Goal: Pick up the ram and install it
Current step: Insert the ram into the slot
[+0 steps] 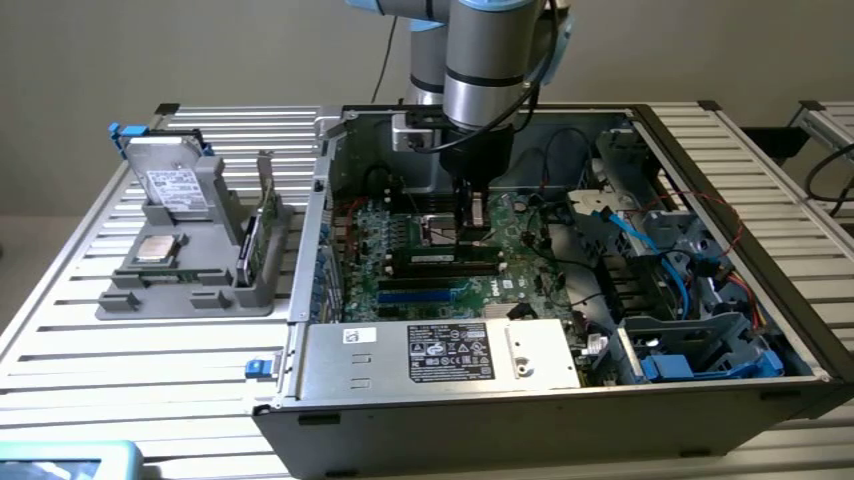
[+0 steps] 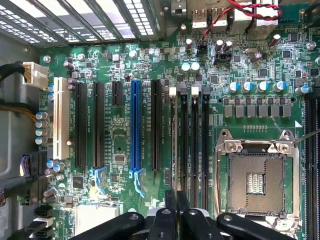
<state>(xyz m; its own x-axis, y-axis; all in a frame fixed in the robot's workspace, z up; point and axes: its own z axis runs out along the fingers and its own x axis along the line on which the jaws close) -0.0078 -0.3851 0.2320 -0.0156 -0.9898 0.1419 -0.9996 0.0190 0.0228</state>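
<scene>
The arm reaches down into the open computer case point(image 1: 534, 440), which lies on its side on the slatted worktop point(image 1: 80, 350). The tool point(image 1: 471, 235) is closed, its 2 fingers point(image 2: 170, 215) pressed together just above the motherboard point(image 1: 400, 240).

The ram point(image 1: 447, 258) stands on edge among the long memory slots in the middle of the board, its dark face and pale label turned toward the near side. The tool's tips sit right at its top edge, toward the exterior view's right end of the stick. I cannot tell whether they touch it or pinch it.

From the wrist, the closed fingers line up over the row of 4 black slots point(image 2: 195, 135), between the blue slot point(image 2: 135, 125) and the bare processor socket point(image 2: 255, 175).

A grey holder point(image 1: 174, 280) with spare parts rests on the worktop at the exterior view's left, well apart from the tool.
</scene>
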